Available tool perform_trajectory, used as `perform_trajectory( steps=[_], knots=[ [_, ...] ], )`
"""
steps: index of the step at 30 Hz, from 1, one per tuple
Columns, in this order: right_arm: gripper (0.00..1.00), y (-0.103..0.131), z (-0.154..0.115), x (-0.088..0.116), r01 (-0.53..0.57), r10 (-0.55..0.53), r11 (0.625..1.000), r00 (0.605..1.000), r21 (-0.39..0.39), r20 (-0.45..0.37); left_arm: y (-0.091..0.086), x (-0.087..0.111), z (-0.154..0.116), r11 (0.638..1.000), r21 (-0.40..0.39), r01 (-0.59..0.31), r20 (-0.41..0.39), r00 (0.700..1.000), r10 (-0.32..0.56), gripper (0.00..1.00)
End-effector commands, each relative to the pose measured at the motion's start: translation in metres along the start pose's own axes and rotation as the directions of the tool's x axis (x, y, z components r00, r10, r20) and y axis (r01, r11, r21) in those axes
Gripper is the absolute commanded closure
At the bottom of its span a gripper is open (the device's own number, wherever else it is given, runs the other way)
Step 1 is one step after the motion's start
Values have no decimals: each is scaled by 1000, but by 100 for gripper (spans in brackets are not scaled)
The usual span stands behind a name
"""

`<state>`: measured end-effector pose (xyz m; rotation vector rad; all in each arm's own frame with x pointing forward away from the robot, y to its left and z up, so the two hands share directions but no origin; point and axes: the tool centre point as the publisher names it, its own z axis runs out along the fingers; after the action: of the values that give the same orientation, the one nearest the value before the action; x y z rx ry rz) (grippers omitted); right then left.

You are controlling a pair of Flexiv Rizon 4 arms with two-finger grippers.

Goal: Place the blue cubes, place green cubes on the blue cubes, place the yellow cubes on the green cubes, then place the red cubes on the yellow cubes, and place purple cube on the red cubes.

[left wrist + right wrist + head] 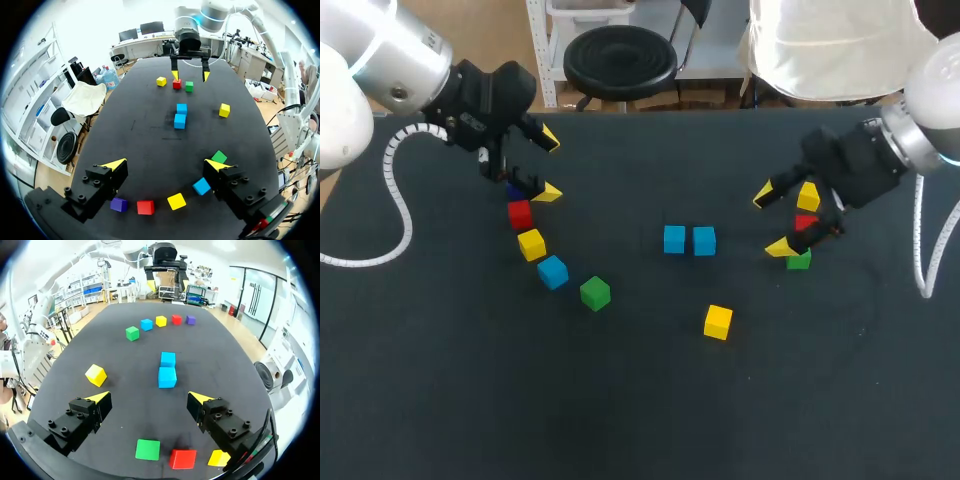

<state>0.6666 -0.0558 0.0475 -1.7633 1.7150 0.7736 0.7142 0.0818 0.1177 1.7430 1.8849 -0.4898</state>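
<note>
While two blue cubes (674, 239) sit side by side mid-table in the head view, a third blue cube (552, 271) lies near our left gripper (547, 165), so that arm seems nearer. From the left wrist, those fingers stand spread, that cube (201, 186) just beside one. From the right wrist, our right gripper (148, 397) is spread too, over a green cube (148, 449); the dark table (220, 350) looks flat and matte.
</note>
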Motion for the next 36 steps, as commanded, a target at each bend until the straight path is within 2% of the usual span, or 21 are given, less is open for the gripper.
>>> perform_trajectory(
  steps=[1, 8, 18, 26, 36],
  knots=[
    [0, 0, 0, 0, 1, -1, 1000, 1000, 0, 2, 0, 0, 0, 1000, 1, 0, -2, 1000, 0, 0],
    [0, 0, 0, 0, 1, -1, 1000, 1000, 0, 2, 0, 0, 0, 1000, 1, 0, -2, 1000, 0, 0],
    [0, -20, -8, -10, 73, -72, 997, 997, -26, 35, 0, 0, 0, 1000, 1, 0, -2, 1000, 0, 0],
    [0, -18, -20, -12, 65, -64, 998, 998, -26, 22, 0, 0, 0, 1000, 1, 0, -2, 1000, 0, 0],
    [0, -18, -20, -12, 65, -64, 998, 998, -26, 22, 0, 0, 0, 1000, 1, 0, -2, 1000, 0, 0]
  ],
)
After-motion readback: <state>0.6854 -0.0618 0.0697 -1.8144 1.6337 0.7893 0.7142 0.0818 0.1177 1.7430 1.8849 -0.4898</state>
